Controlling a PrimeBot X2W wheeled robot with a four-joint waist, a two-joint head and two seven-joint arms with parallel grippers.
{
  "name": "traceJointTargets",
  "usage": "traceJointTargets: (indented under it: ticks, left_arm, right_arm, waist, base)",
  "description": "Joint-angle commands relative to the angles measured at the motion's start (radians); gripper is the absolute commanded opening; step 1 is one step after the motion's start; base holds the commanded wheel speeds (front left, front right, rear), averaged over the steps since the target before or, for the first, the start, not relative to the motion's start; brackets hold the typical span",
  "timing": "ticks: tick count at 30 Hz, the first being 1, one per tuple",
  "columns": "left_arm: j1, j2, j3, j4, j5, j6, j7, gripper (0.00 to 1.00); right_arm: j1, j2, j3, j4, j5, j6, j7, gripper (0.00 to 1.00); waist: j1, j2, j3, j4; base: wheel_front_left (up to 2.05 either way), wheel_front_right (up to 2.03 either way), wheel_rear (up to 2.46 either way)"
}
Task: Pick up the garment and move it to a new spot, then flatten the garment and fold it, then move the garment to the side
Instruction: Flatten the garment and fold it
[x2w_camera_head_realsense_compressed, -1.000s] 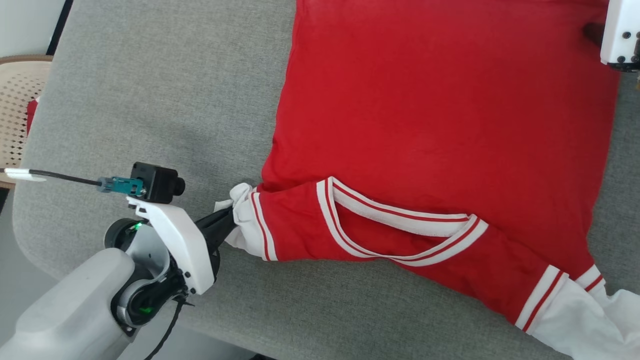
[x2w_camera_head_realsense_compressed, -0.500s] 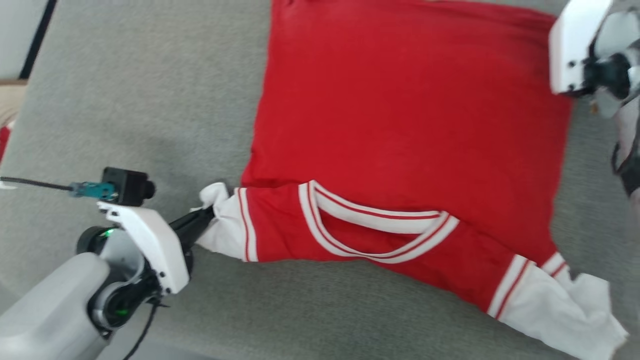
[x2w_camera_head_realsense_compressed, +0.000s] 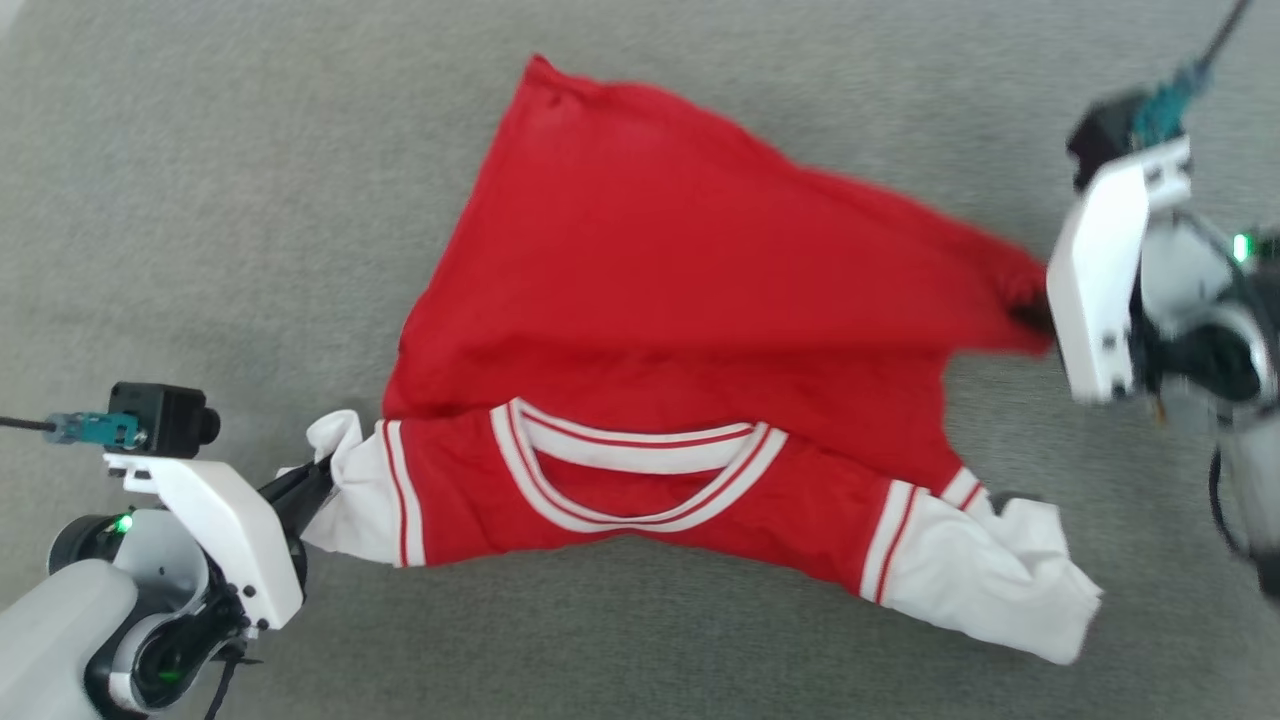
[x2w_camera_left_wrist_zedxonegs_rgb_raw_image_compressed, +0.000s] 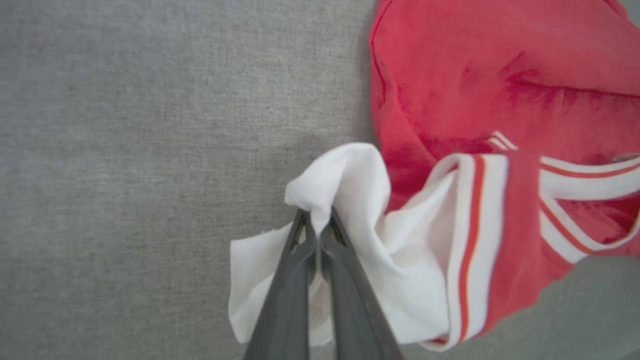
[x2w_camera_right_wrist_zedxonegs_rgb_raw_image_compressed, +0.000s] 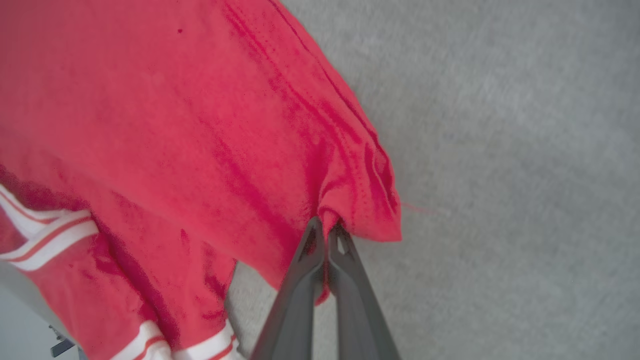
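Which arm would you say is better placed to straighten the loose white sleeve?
Right, probably: the right gripper, pinching the shirt by its hem, is near the loose sleeve; the left gripper grips the other sleeve, across the collar.

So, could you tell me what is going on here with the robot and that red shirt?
The robot holds the garment with both claws over a grey surface. Its left claw is shut on one white sleeve, and its right claw is shut on a red hem corner. The shirt is stretched between them, collar facing up, with the other white sleeve lying bunched and free.
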Motion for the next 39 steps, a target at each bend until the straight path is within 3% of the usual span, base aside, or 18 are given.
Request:
traceJointTargets:
  ticks: [1,4,10,16,18,19,20,24,31,34,39]
  left_arm:
    - [0.013,0.009,0.006,-0.008,-0.001,0.007,-0.001,0.0]
    - [0.026,0.027,0.012,-0.038,-0.008,0.025,-0.002,0.0]
    - [0.038,0.051,0.02,-0.083,-0.016,0.047,0.0,0.0]
    - [0.029,0.049,0.02,-0.103,-0.01,0.055,0.002,0.0]
    - [0.025,0.047,0.019,-0.103,-0.008,0.053,0.003,0.0]
    - [0.024,0.046,0.018,-0.102,-0.008,0.052,0.005,0.0]
    - [0.022,0.045,0.018,-0.101,-0.008,0.051,0.006,0.0]
    - [0.029,0.045,0.018,-0.096,-0.011,0.049,0.002,0.0]
    - [0.048,0.039,0.011,-0.096,-0.013,0.047,-0.002,0.0]
    - [0.043,0.028,-0.001,-0.092,-0.001,0.049,0.007,0.0]
    - [0.024,0.008,-0.009,-0.085,0.002,0.044,0.017,0.0]
  right_arm:
    - [0.034,0.0,-0.008,-0.03,0.01,0.0,0.015,0.0]
    - [0.153,-0.003,-0.047,-0.16,0.015,0.0,0.078,0.0]
    - [0.385,0.07,-0.159,-0.376,-0.019,0.0,0.151,0.0]
    - [0.523,0.153,-0.203,-0.403,-0.098,0.0,0.078,0.0]
    - [0.542,0.165,-0.199,-0.37,-0.123,0.0,0.033,0.19]
    - [0.545,0.16,-0.193,-0.363,-0.138,0.0,0.012,0.43]
    - [0.547,0.164,-0.196,-0.355,-0.139,0.0,-0.003,1.0]
    - [0.531,0.151,-0.193,-0.39,-0.143,0.0,-0.011,1.0]
    - [0.504,0.151,-0.24,-0.567,-0.134,0.0,0.019,1.0]
    - [0.461,0.142,-0.248,-0.642,-0.148,0.0,-0.02,1.0]
    - [0.389,0.134,-0.221,-0.647,-0.155,0.0,-0.096,1.0]
  waist:
    - [0.0,0.0,-0.019,-0.024]
    - [0.0,0.0,-0.026,-0.042]
    - [0.0,0.0,-0.027,-0.062]
    - [0.0,0.0,-0.011,-0.059]
    - [0.0,0.0,-0.008,-0.057]
    - [0.0,0.0,-0.007,-0.055]
    - [0.0,0.0,-0.007,-0.054]
    - [0.0,0.0,-0.012,-0.053]
    - [0.0,0.0,-0.026,-0.033]
    - [0.0,0.0,-0.03,-0.011]
    - [0.0,0.0,-0.03,0.019]
  base:
    - [0.0,0.0,0.0]
    - [0.0,0.0,0.0]
    - [0.0,0.0,0.0]
    - [0.0,0.0,0.0]
    - [0.0,0.0,0.0]
    - [0.0,0.0,0.0]
    - [0.0,0.0,0.0]
    - [0.0,0.0,0.0]
    - [0.0,0.0,0.0]
    - [0.0,0.0,0.0]
    - [0.0,0.0,0.0]
